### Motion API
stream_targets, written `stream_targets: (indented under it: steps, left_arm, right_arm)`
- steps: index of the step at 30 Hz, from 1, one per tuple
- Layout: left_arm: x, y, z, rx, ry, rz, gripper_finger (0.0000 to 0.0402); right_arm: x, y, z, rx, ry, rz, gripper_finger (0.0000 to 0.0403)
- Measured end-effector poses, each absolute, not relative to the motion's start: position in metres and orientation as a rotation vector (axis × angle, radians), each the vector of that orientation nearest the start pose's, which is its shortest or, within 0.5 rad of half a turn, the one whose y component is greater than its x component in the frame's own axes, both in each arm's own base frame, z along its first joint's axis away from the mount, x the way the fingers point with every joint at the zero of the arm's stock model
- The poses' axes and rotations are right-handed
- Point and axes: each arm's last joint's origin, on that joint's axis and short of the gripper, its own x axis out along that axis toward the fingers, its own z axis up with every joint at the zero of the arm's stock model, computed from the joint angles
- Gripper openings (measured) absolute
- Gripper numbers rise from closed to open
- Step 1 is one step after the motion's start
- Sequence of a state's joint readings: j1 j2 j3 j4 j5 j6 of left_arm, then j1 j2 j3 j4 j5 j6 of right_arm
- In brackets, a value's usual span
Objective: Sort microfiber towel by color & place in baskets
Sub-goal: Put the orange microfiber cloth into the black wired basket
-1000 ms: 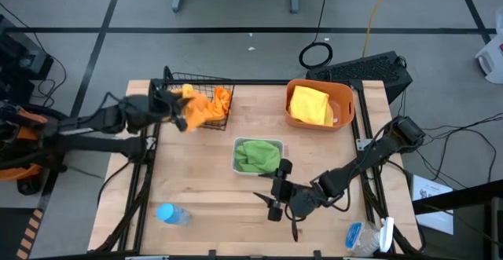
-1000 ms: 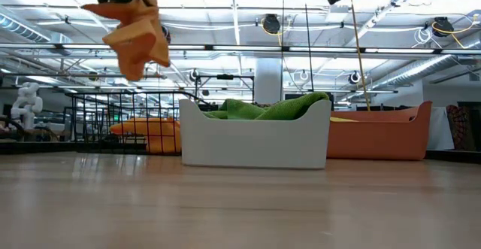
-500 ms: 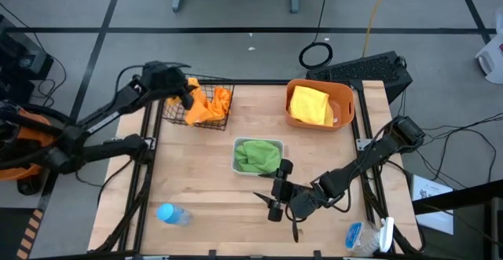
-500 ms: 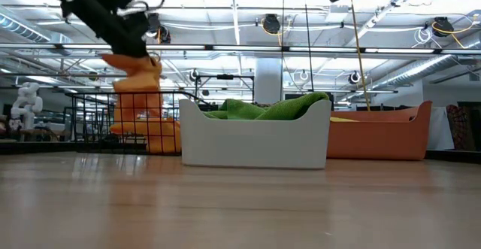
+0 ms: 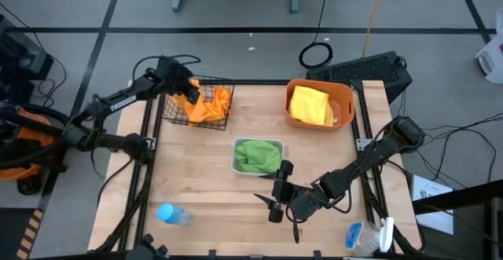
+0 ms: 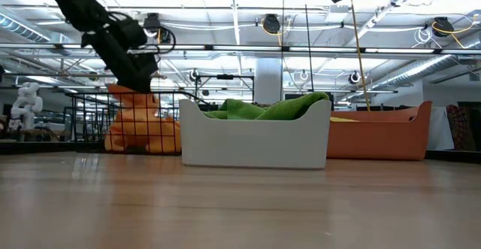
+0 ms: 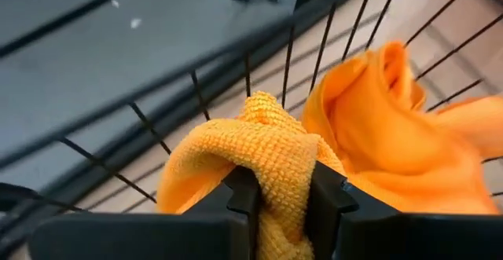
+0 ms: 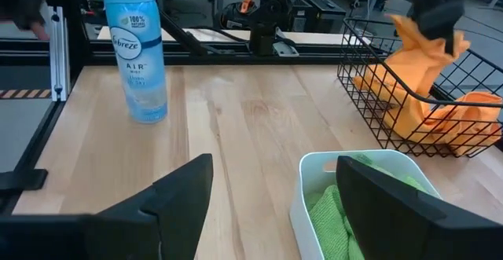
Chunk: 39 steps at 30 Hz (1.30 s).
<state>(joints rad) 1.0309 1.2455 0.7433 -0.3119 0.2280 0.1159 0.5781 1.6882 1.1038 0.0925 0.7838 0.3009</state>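
Observation:
My left gripper (image 5: 182, 88) is over the far-left part of the black wire basket (image 5: 226, 82), shut on an orange towel (image 5: 196, 109) that reaches down inside it; the low view shows this gripper (image 6: 140, 79) above the towel (image 6: 140, 126). A second orange towel (image 7: 393, 119) lies in the same basket. Green towels (image 5: 257, 156) fill the white tray (image 5: 235, 159), and yellow towels (image 5: 310, 104) lie in the orange tub (image 5: 346, 95). My right gripper (image 5: 272, 198) waits open above the table, near of the tray. My left gripper pinches a rounded fold of the orange towel (image 7: 277, 162) between its two fingers (image 7: 244, 201), slanting down from above. The towel hangs below the fingers into the wire basket, and its lower part (image 6: 143, 136) rests on the other orange towel and the basket floor.
A blue-capped spray bottle (image 5: 171, 214) lies near the near-left corner. Another bottle-like item (image 5: 368, 237) sits off the near-right corner. Bare wood stretches between the basket, the tray and the near edge.
My left gripper has carried the orange towel toward the far edge and then down, keeping its hold. The towel, which hung high above the table by the basket's left side, now hangs inside the wire basket with its lower part resting there.

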Motion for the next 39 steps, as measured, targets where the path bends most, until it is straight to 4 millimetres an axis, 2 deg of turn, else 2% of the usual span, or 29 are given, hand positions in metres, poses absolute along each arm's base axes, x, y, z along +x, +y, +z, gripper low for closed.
stream_targets:
  steps: [4,9,15,19,23,32,39]
  left_arm:
    - [0.135,0.211,0.207,-0.416,0.757,0.696,0.0065]
    - [0.139,0.210,0.203,-0.414,0.780,0.662,0.0077]
    - [0.142,0.203,0.208,-0.418,0.770,0.652,0.0148]
    - [0.144,0.190,0.216,-0.400,0.771,0.618,0.0194]
    - [0.144,0.176,0.225,-0.400,0.774,0.593,0.0224]
    - [0.139,0.144,0.246,-0.408,0.750,0.558,0.0231]
    - [0.136,0.132,0.246,-0.365,0.839,0.630,0.0231]
  right_arm:
    - [0.318,0.183,0.239,-0.010,0.346,-0.257,0.0263]
    - [0.318,0.183,0.239,-0.009,0.346,-0.257,0.0263]
    - [0.318,0.183,0.239,-0.010,0.347,-0.257,0.0263]
    - [0.318,0.183,0.239,-0.010,0.347,-0.257,0.0263]
    - [0.318,0.183,0.239,-0.010,0.347,-0.257,0.0263]
    - [0.318,0.183,0.239,-0.006,0.347,-0.258,0.0263]
    - [0.318,0.183,0.239,-0.006,0.347,-0.258,0.0263]
